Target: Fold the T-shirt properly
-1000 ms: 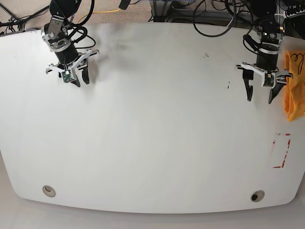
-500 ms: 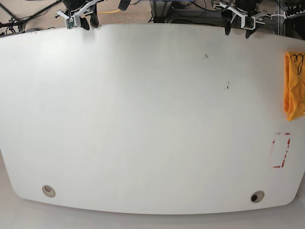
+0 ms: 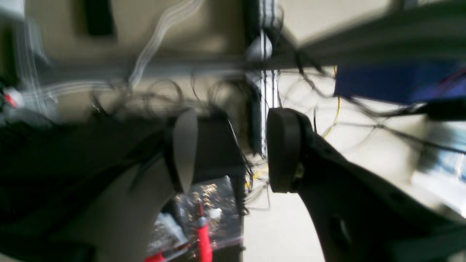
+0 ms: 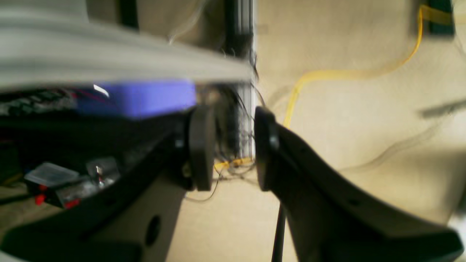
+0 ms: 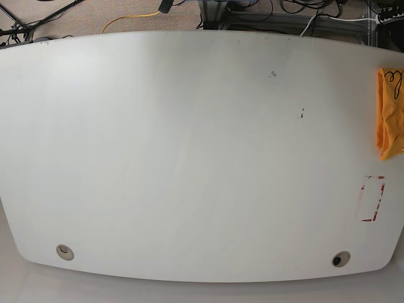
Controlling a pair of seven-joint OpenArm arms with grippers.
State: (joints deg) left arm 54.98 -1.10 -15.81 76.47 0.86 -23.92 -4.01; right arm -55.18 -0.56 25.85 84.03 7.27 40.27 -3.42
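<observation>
The orange-yellow T-shirt (image 5: pixel 391 112) lies folded at the table's far right edge, cut off by the frame, with a bit of black lettering showing. Neither arm shows in the base view. In the left wrist view my left gripper (image 3: pixel 233 153) is open and empty, pointed at floor and cables behind the table. In the right wrist view my right gripper (image 4: pixel 228 147) is open with a narrower gap and empty, also facing the floor. The shirt shows in neither wrist view.
The white table (image 5: pixel 189 158) has a red rectangle mark (image 5: pixel 371 199) at the right front and two round holes (image 5: pixel 64 252) (image 5: pixel 341 259) near the front edge. Cables, a yellow cord (image 4: pixel 327 74) and a metal frame lie behind the table.
Both arms drew back from over the table past its far edge and left the base view. The shirt has not moved.
</observation>
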